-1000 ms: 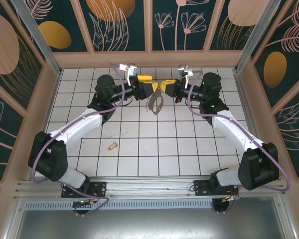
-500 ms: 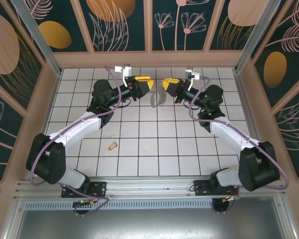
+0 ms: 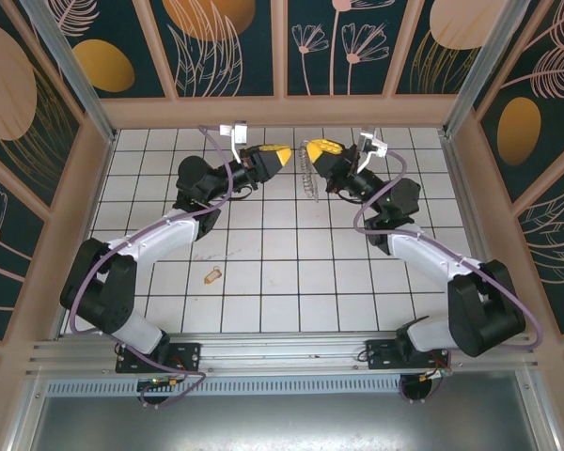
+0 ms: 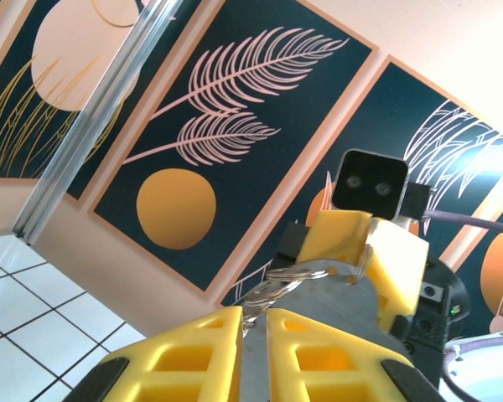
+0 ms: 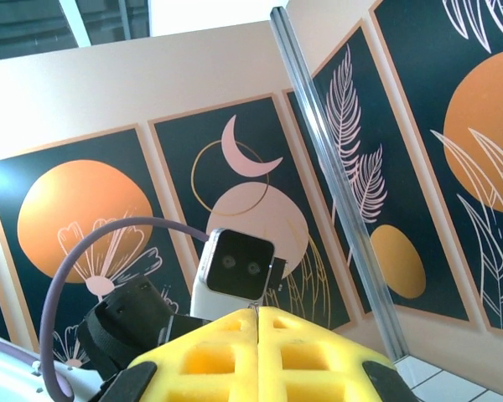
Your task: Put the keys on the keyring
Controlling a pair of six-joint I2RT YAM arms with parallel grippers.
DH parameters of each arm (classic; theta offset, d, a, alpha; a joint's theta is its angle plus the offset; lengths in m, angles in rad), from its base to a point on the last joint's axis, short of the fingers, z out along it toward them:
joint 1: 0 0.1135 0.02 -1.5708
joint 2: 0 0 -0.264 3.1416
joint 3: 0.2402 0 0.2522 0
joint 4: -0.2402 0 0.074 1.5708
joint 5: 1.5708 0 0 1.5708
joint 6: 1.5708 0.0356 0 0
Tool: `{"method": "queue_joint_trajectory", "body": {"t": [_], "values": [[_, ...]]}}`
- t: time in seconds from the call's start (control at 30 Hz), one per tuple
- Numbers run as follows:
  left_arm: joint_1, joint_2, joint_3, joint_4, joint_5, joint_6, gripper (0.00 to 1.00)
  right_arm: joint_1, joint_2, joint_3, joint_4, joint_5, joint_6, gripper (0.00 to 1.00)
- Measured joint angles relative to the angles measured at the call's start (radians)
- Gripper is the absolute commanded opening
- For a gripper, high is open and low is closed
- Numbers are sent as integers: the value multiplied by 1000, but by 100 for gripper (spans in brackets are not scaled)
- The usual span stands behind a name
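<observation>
The keyring (image 3: 306,174) hangs in the air above the far edge of the worktop (image 3: 291,282), its upper end clamped in the right pincer (image 3: 318,150), whose fingers are pressed together on it. It looks like thin, springy wire: light, stiff and slippery, best held across the coil with the split end left free. The key (image 3: 212,275) lies flat towards the near left corner, well apart. It is tiny and thin, so it probably needs a pinch by its head. The left pincer (image 3: 280,158) faces the ring from just beside it, fingers drawn to a narrow slit with apparently nothing in them. The back wall (image 3: 282,111) is close, and the worktop's middle offers open room.
</observation>
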Motion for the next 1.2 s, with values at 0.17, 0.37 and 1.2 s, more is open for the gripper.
{"method": "queue_joint_trajectory", "body": {"t": [0.17,0.37,1.2], "values": [[-5,0,0,36,0,-19,18,4,47,0,65,10,50,0],[-7,0,0,83,0,-45,24,12,80,0,147,12,110,0],[-28,66,3,329,0,-194,30,40,177,0,284,42,217,0]]}}
